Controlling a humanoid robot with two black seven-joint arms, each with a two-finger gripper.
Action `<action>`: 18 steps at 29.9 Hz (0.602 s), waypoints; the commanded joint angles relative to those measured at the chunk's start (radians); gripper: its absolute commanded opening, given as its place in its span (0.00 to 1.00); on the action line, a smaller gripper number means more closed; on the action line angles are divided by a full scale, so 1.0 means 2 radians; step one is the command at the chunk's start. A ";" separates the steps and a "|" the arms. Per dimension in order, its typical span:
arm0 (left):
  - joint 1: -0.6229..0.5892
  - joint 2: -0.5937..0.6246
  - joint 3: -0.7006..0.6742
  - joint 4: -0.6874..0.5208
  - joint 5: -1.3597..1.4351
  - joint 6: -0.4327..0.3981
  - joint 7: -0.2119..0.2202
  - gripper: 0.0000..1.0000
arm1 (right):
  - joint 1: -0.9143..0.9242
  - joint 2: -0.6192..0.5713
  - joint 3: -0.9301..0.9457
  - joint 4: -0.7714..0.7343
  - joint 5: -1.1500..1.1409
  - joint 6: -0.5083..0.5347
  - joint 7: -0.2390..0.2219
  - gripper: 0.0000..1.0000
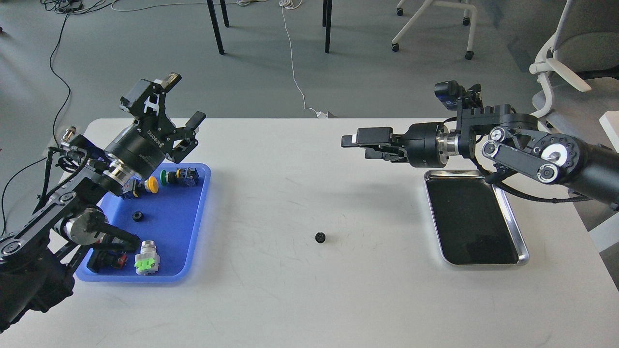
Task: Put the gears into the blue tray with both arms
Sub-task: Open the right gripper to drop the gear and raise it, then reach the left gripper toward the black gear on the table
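Note:
One tiny black gear [319,237] lies on the bare white table, midway between the two trays. Another gear [137,216] rests inside the blue tray [181,227] at the left. My left gripper [183,99] hangs open above the tray's far end, its fingers spread and nothing between them. Raised well above the table at the right, my right gripper [360,144] points left with its fingers apart and empty. It is up and to the right of the loose gear.
Several push-button switches lie in the blue tray: a yellow one [152,184], a green one [167,177] and a green-based one [145,258]. A shiny steel tray [525,252] with a black mat sits at the right. Chairs stand beyond the table.

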 commanded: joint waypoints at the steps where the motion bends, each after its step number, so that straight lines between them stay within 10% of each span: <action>1: -0.001 -0.003 0.002 -0.032 0.105 -0.006 -0.040 0.98 | -0.071 -0.024 0.066 -0.002 0.114 0.000 0.000 0.97; 18: -0.153 -0.025 0.258 -0.088 0.735 0.039 -0.050 0.98 | -0.245 -0.054 0.251 -0.014 0.279 0.000 0.000 0.97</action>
